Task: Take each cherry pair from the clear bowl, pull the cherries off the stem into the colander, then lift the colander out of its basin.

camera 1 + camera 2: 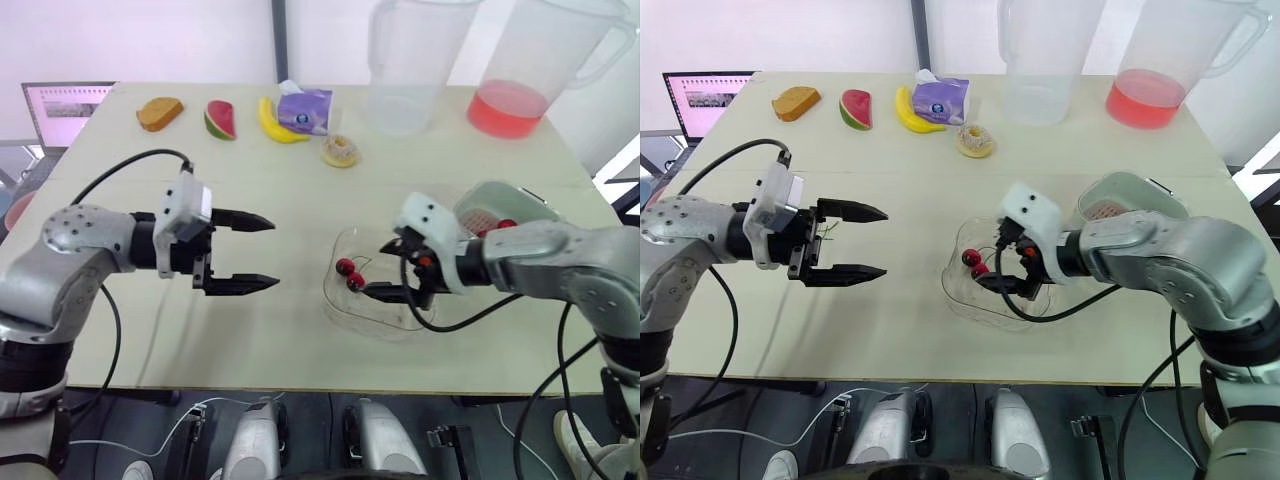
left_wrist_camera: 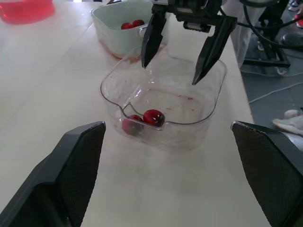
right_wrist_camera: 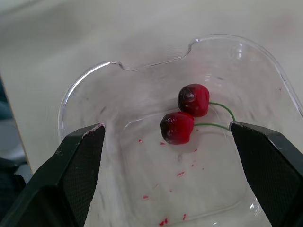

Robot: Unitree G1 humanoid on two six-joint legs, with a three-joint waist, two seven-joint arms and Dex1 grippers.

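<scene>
A clear bowl (image 1: 398,322) sits right of the table's centre and holds one cherry pair (image 1: 350,274) on a green stem, near its left wall. My right gripper (image 1: 377,268) is open and reaches into the bowl from the right, with its fingertips just short of the cherries (image 3: 185,113). Both of its fingers (image 2: 210,45) hang above the bowl (image 2: 210,101). My left gripper (image 1: 274,254) is open and empty, hovering over the bare table left of the bowl. Behind my right wrist stands the pale basin (image 1: 510,198) with the colander (image 1: 484,217) in it, and a few red cherries (image 2: 130,24) lie inside.
At the back stand a clear empty pitcher (image 1: 408,65) and a pitcher of red liquid (image 1: 520,75). A bread slice (image 1: 159,112), a watermelon slice (image 1: 220,119), a banana (image 1: 274,122), a purple tissue pack (image 1: 305,109) and a doughnut (image 1: 340,151) lie there too. A laptop (image 1: 65,105) is at the far left.
</scene>
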